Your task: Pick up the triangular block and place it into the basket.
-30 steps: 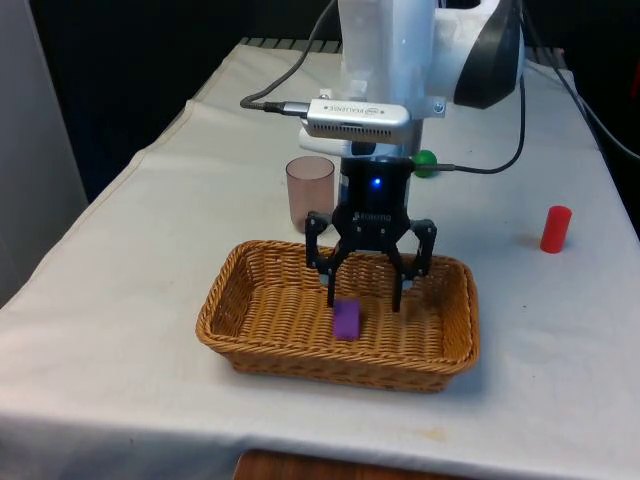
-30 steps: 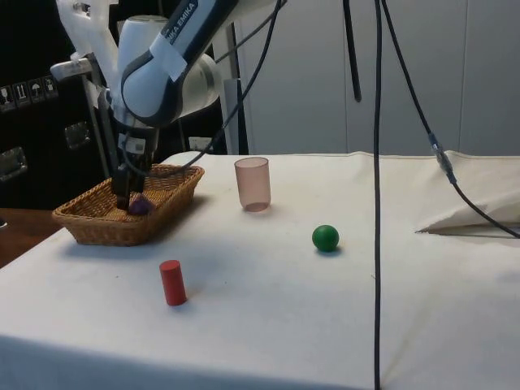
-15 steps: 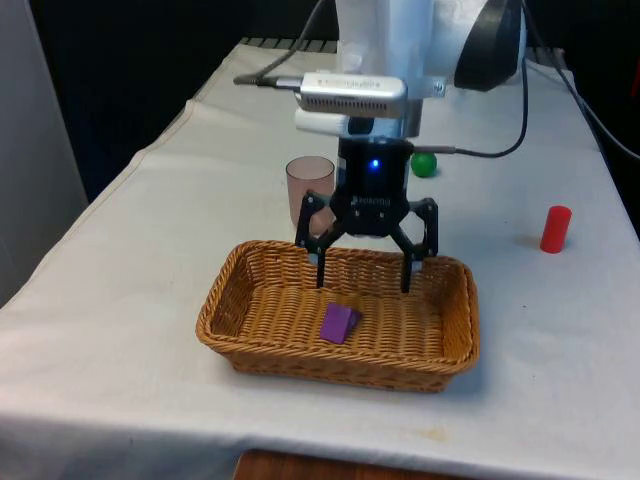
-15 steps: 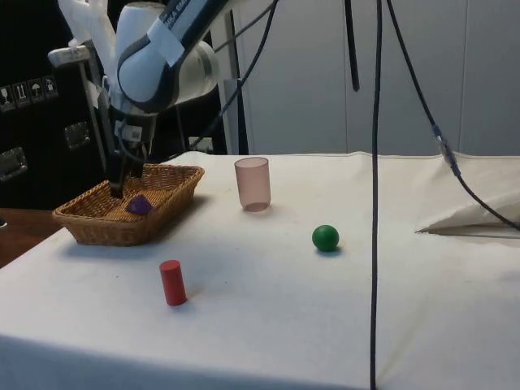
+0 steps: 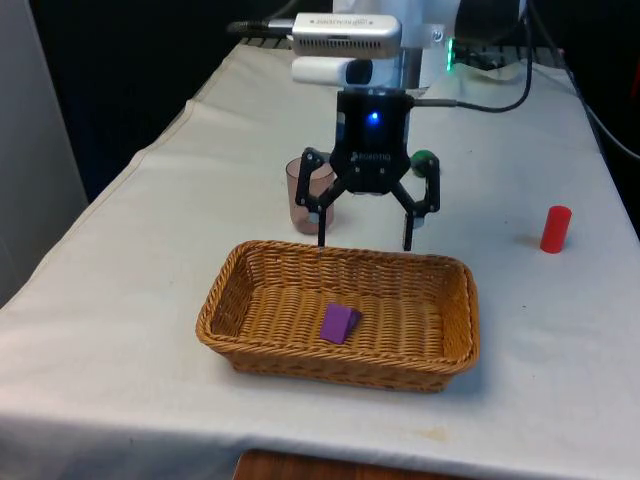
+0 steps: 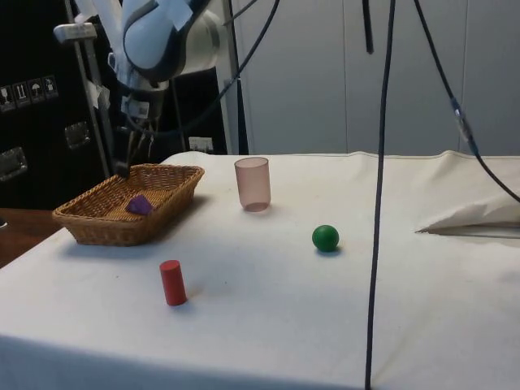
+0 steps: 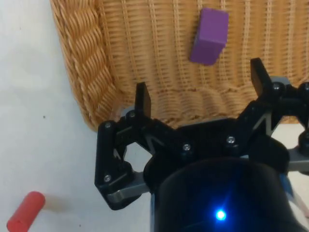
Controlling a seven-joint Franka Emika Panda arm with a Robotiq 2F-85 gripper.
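Note:
The purple triangular block (image 5: 339, 323) lies on its side on the floor of the wicker basket (image 5: 245, 262), near the middle; it also shows as a purple wedge (image 6: 139, 205) in the side view's basket (image 6: 89, 228) and as a purple block (image 7: 209, 36) on the weave (image 7: 87, 63) in the wrist view. My gripper (image 5: 365, 241) hangs open above the basket's far rim, well clear of the block, with nothing between its fingers (image 7: 142, 99). From the side, the gripper (image 6: 123, 169) sits over the basket's far end.
A translucent pink cup (image 5: 309, 193) stands just behind the basket, close to the gripper. A green ball (image 5: 425, 162) lies farther back. A red cylinder (image 5: 555, 229) stands at the front view's right. Cables trail across the back of the table.
The gripper let go of the block, which tipped onto its side in the basket. The open gripper then rose up and back, out of the basket.

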